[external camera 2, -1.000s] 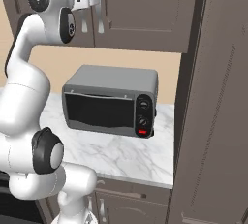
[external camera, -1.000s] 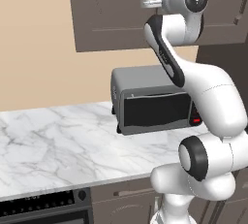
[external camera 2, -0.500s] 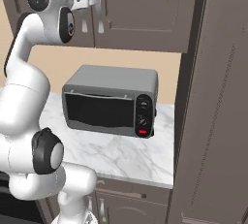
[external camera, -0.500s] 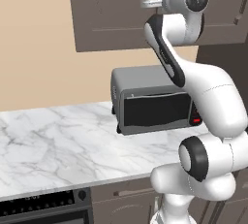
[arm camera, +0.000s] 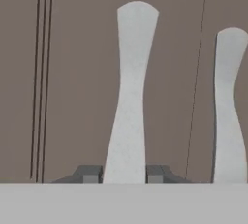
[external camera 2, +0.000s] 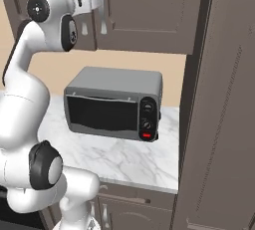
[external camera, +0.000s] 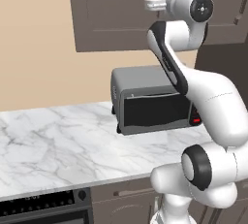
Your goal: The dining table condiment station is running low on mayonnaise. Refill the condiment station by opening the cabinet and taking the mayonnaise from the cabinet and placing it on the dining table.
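Marble counter (external camera: 58, 140) with toaster oven (external camera 2: 114, 103) below; the cabinet (external camera 2: 149, 10) fills upper frame, doors shut. My gripper (arm camera: 124, 173) straddles a curved handle (arm camera: 130, 92), jaws apart either side, not clamped. Mayonnaise presumably inside. Opening, fetching, placing all remain.

Grey toaster oven (external camera: 154, 102) sits on the marble counter (external camera: 58, 145) toward its right end, back against the beige wall (external camera: 34, 48). Black oven panel (external camera: 43, 203) below the counter's front edge.
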Controlling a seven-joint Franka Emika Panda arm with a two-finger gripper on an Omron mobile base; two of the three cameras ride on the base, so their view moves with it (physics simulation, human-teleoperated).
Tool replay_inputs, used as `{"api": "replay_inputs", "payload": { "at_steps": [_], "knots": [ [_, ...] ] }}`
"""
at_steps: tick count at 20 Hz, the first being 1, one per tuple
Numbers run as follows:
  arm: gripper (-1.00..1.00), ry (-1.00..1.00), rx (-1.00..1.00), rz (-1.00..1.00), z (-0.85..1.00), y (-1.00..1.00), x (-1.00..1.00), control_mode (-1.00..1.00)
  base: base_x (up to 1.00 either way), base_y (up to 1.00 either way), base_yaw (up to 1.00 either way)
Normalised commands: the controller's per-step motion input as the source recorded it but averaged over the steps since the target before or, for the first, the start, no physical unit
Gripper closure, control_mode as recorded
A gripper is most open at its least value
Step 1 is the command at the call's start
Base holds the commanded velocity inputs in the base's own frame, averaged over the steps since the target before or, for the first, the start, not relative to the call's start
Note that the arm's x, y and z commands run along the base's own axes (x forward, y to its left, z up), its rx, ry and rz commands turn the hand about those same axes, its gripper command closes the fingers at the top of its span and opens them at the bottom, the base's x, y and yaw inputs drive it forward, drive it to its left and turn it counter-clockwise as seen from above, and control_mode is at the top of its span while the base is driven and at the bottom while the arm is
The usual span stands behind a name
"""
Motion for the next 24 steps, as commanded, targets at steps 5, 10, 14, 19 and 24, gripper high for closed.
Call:
{"api": "replay_inputs", "payload": {
  "at_steps": [5, 10, 14, 19, 24],
  "knots": [
    [1.00, 0.01, 0.00, 0.00, -0.08, 0.00, 0.71, -1.00, 0.00, 0.00, 0.00],
    [1.00, 0.00, 0.00, 0.07, -0.01, 0.22, -0.23, -1.00, 0.00, 0.00, 0.00],
    [1.00, -0.01, 0.00, 0.13, -0.05, 0.70, -0.71, -1.00, 0.00, 0.00, 0.00],
    [1.00, 0.00, 0.00, 0.14, -0.13, 0.86, -0.85, -1.00, 0.00, 0.00, 0.00],
    [1.00, 0.00, 0.00, 0.13, -0.16, 0.88, -0.99, -1.00, 0.00, 0.00, 0.00]
  ]
}}
